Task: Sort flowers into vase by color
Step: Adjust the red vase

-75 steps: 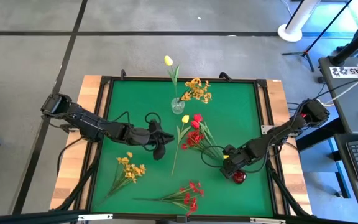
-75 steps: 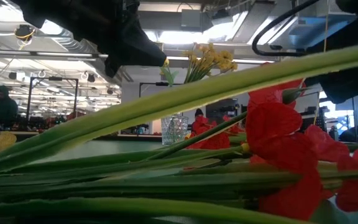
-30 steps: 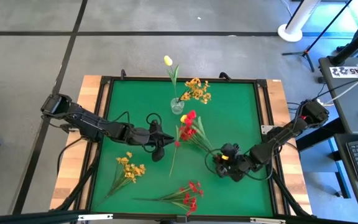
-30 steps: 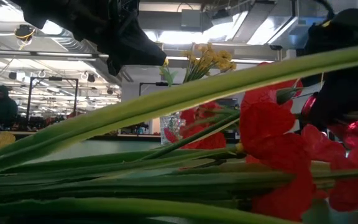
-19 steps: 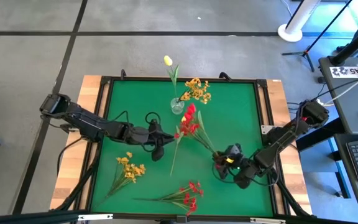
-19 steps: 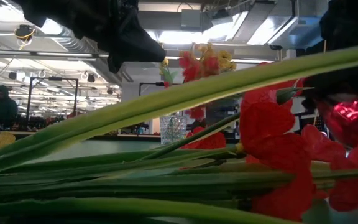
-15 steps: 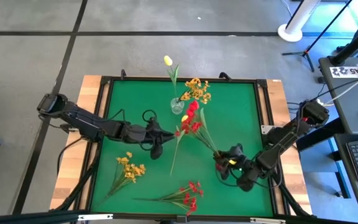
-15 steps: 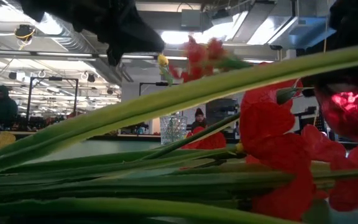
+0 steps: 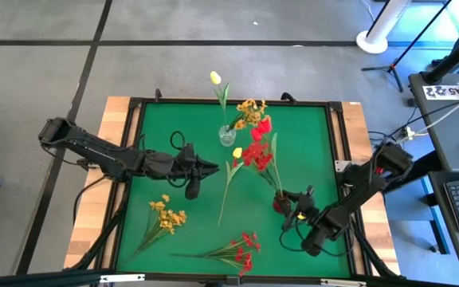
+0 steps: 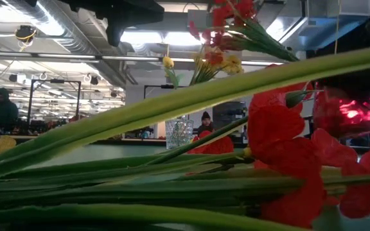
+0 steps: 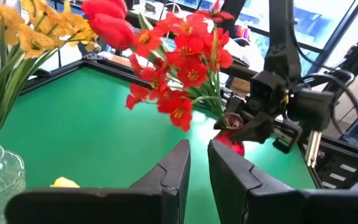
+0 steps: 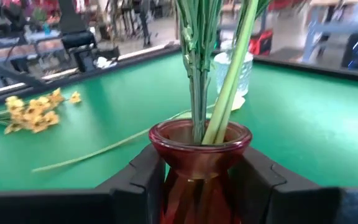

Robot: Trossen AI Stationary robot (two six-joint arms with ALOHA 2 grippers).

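The red glass vase [image 9: 280, 202] holds red flowers [image 9: 257, 148] that lean toward the far edge. My right gripper [image 9: 288, 207] is shut on it near the table's right side. The clear vase [image 9: 228, 135] stands on the mat near the far edge. It holds a yellow tulip [image 9: 215, 77] and a yellow spray [image 9: 250, 112]. My left gripper [image 9: 210, 167] hovers left of the flowers, points right, is shut but for a slit [image 11: 197, 149] and holds nothing. On the mat lie a yellow tulip [image 9: 237, 152], a yellow spray [image 9: 166, 214] and a red spray [image 9: 242, 251]. My right gripper [image 12: 201, 171] pinches the red vase just under its rim [image 12: 201, 155], one finger [image 12: 143, 176] on each side of the glass. The fingers come level from the near right. The vase [image 10: 347, 114] is lifted clear of the mat, mouth up, with stems [image 12: 205, 93] standing in it.
A raised black frame [image 9: 229, 102] borders the green mat [image 9: 166, 135], with wooden table edges outside it. Bare mat lies along the far left and far right. A person [image 10: 0, 109] stands far off in the room behind.
My right gripper has lifted the red vase off the mat and tipped it more upright, so the red blooms have swung up and toward the far edge, near the clear vase. My left gripper has risen and tilted up a little, still pointing right.
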